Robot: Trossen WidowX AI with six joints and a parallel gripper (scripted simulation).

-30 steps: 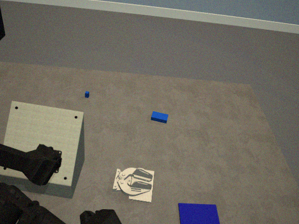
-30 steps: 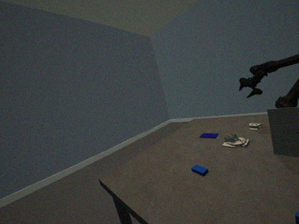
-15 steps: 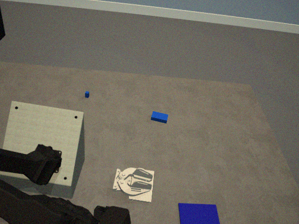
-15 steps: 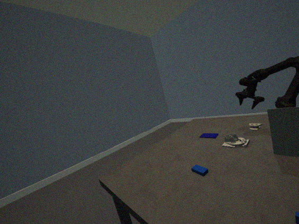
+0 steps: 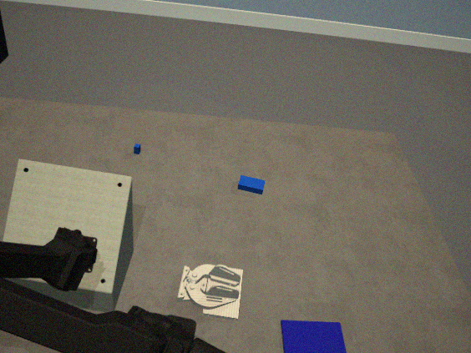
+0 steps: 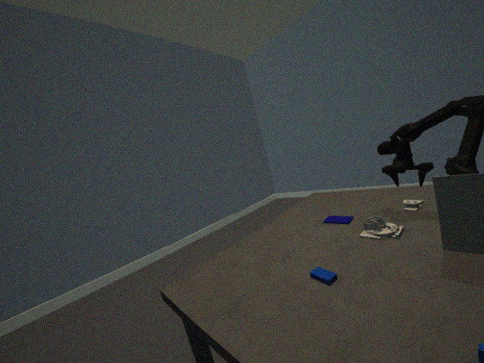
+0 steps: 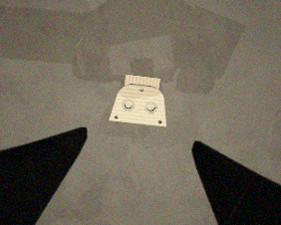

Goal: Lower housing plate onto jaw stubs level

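Note:
The housing plate (image 6: 413, 201) (image 7: 140, 115) is cream, rounded at one end, with two round holes and small dark screw holes. It lies on a small ribbed cream stand (image 7: 142, 80), apart from the jaws. Two dark grey jaws (image 5: 225, 291) (image 6: 374, 222) lie side by side on a cream rounded part over a ribbed base (image 5: 227, 311) (image 6: 370, 235). Their pins and stubs are too small to make out clearly. My gripper (image 6: 409, 185) (image 7: 140, 138) is open and empty, pointing down high above the housing plate. Its fingers are out of view in the top view.
A blue block (image 5: 251, 185) (image 6: 323, 275) and a smaller blue block (image 5: 137, 148) (image 6: 481, 353) lie on the table. A flat dark blue square (image 5: 313, 336) (image 6: 338, 220) lies beyond the jaws. A large pale pedestal (image 5: 67, 205) (image 6: 461, 215) stands beside the work area.

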